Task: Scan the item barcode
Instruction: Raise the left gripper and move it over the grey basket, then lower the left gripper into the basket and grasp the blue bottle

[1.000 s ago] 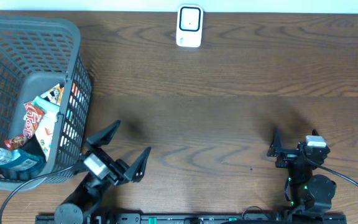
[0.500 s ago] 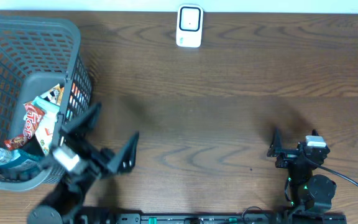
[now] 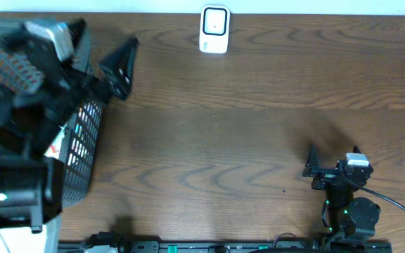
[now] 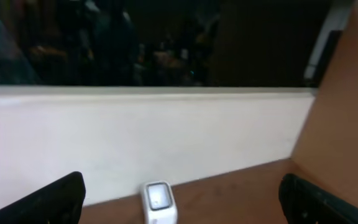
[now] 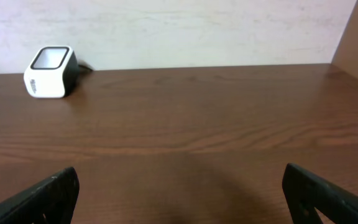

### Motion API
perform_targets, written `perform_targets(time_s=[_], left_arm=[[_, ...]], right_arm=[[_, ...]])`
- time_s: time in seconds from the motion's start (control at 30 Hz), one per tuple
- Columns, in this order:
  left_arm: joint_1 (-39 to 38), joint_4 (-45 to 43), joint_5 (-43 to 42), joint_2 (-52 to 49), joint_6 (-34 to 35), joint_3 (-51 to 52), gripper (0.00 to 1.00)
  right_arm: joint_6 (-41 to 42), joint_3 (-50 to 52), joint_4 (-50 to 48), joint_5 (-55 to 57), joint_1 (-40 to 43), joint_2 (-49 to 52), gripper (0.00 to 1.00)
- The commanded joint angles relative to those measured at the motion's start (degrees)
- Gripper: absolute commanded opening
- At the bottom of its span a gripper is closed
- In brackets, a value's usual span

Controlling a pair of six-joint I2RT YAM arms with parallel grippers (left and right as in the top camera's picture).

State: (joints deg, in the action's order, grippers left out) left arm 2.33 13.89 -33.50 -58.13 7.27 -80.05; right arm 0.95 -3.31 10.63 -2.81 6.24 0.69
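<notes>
1. The barcode scanner [image 3: 214, 29] stands at the top centre of the overhead view, at the far edge of the table [image 3: 245, 119]. Its long axis runs up and down the frame. From the right wrist camera I see it at upper left [image 5: 50, 72], its dark window tilted up and to the right.
2. The items to scan are in the grey basket [image 3: 83, 140] at the left of the overhead view. My left arm covers most of them. I can make out only a sliver of a white-and-red packet [image 3: 54, 148], and I cannot tell which way it points or read any barcode.
3. The left arm stands high over the basket, large and blurred in the overhead view. The left gripper [image 3: 107, 39] is at upper left, pointing right toward the scanner. Its fingers are spread wide with nothing between them.
4. In the left wrist view the scanner [image 4: 158, 202] sits at the bottom centre, between the two dark fingertips of the left gripper [image 4: 191, 205] but well beyond them.
5. The right arm is folded low at the lower right of the overhead view. The right gripper [image 3: 332, 158] points up the frame, its fingers wide apart and empty.
6. In the right wrist view the right gripper [image 5: 185, 199] shows only bare table between its fingertips, with the scanner well off to the upper left.
</notes>
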Motion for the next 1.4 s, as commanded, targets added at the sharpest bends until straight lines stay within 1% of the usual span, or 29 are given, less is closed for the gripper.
perform_targets(time_s=[0.0,0.1,0.17,0.23,0.33,0.4,0.5,0.57,0.63,0.67,0.73,0.77,0.8,0.83,0.9,0.97,1.07,1.13,1.37], left_arm=[[1.79,4.42,0.04,-1.49,-5.75,-5.42,0.99],[1.79,14.12,0.15,-1.46,-5.84,-5.42,0.99],[1.81,17.92,0.15,-1.77,-8.35,-5.42,0.99],[2.05,19.04,0.13,-1.95,-9.25,-5.42,0.99],[2.95,16.17,0.98,-1.84,-9.18,-5.44,0.99],[4.17,13.73,9.25,-1.55,-2.19,-5.49,0.99],[6.78,14.01,31.47,-1.68,10.58,-5.57,0.99],[8.87,16.57,42.88,-2.36,17.64,-5.57,0.99],[12.26,21.51,50.82,-3.78,25.24,-5.57,0.99],[14.29,24.33,52.17,-4.81,28.87,-5.57,0.99],[17.79,28.89,52.00,-6.84,33.57,-5.57,0.98],[21.03,33.83,52.02,-9.40,37.33,-5.57,0.99],[22.40,36.44,52.02,-10.71,38.77,-5.57,0.99],[23.43,38.53,52.04,-11.74,40.09,-5.57,0.98],[25.31,43.25,52.04,-13.75,44.89,-5.57,0.99],[26.97,49.03,52.02,-15.43,52.41,-5.57,0.99],[28.87,55.82,52.04,-17.16,61.00,-5.57,0.99],[29.94,58.31,52.04,-17.97,62.73,-5.57,0.99],[31.52,62.01,52.46,-18.71,62.69,-5.53,0.99]], right_arm=[[-0.63,0.20,0.00,-0.13,-0.46,-0.31,0.99],[-0.63,0.20,0.00,-0.13,-0.46,-0.31,0.99],[-0.63,0.20,0.00,-0.13,-0.46,-0.31,0.99],[-0.63,0.20,0.00,-0.13,-0.46,-0.31,0.99],[-0.63,0.20,0.00,-0.13,-0.46,-0.31,0.99],[-0.63,0.20,0.00,-0.13,-0.46,-0.31,0.99],[-0.63,0.20,0.00,-0.13,-0.46,-0.31,0.99],[-0.63,0.20,0.00,-0.13,-0.46,-0.31,0.99],[-0.63,0.20,0.00,-0.13,-0.46,-0.31,0.99],[-0.63,0.20,0.00,-0.13,-0.46,-0.31,0.99],[-0.63,0.20,0.00,-0.13,-0.46,-0.31,0.99],[-0.63,0.20,0.00,-0.13,-0.46,-0.31,0.99],[-0.63,0.20,0.00,-0.13,-0.46,-0.31,0.99],[-0.63,0.20,0.00,-0.13,-0.46,-0.31,0.99],[-0.63,0.20,0.00,-0.13,-0.46,-0.31,0.99],[-0.63,0.20,0.00,-0.13,-0.46,-0.31,0.99],[-0.63,0.20,0.00,-0.13,-0.46,-0.31,0.99],[-0.63,0.20,0.00,-0.13,-0.46,-0.31,0.99],[-0.63,0.20,0.00,-0.13,-0.46,-0.31,0.99]])
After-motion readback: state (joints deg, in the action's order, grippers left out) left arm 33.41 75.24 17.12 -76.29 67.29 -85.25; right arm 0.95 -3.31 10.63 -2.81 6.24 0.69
